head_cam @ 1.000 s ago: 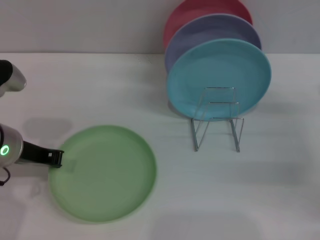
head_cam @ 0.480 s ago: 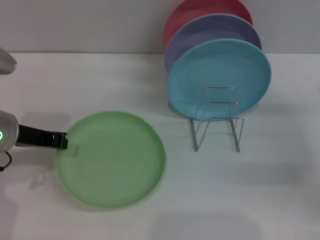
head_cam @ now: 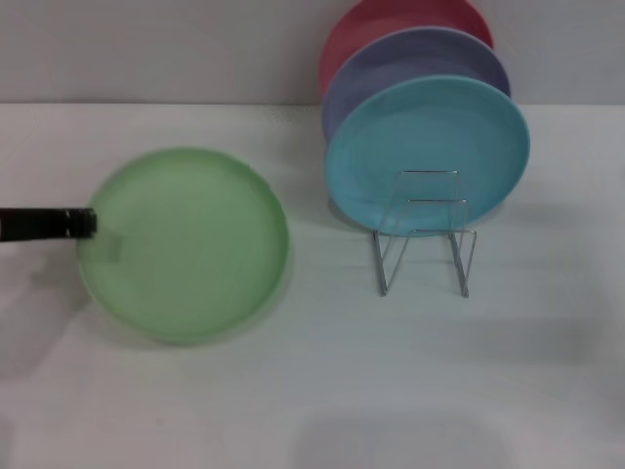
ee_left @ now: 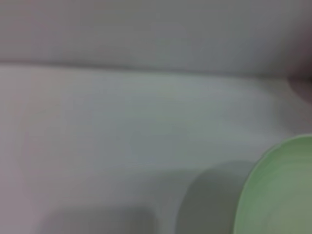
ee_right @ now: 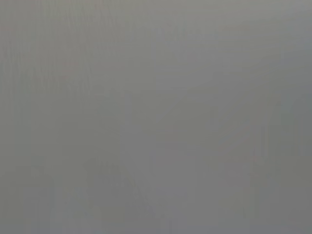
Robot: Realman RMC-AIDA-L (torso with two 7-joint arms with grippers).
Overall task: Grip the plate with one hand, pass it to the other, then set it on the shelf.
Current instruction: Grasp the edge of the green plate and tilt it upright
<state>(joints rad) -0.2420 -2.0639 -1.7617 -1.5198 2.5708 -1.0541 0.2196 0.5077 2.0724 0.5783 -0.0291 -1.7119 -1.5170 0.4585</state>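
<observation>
White bench (head_cam: 322,391) fills most of the head view, grey wall behind it. Green plate (head_cam: 184,242) is the biggest loose item, at the left half of the bench, lifted clear of the surface with a faint shadow under its near edge; face turned up toward the camera. In the left wrist view only an arc of the plate (ee_left: 280,190) shows, with its shadow on the bench beside it. Three more plates stand on edge at the back right, overlapping: turquoise plate (head_cam: 428,147) in front, lavender plate (head_cam: 391,63) behind it, red plate (head_cam: 366,29) at the very back. Shelf (head_cam: 425,234), a thin silver wire rack, stands just in front of the turquoise plate, well apart from the green plate; the near slots carry nothing. Left gripper (head_cam: 83,224) comes in from the left edge as a dark bar, fingers pinched on the green plate's left rim, holding it. Right gripper out of sight in the head view; right wrist view is flat grey with nothing to make out, so the state of its fingers cannot be told.
</observation>
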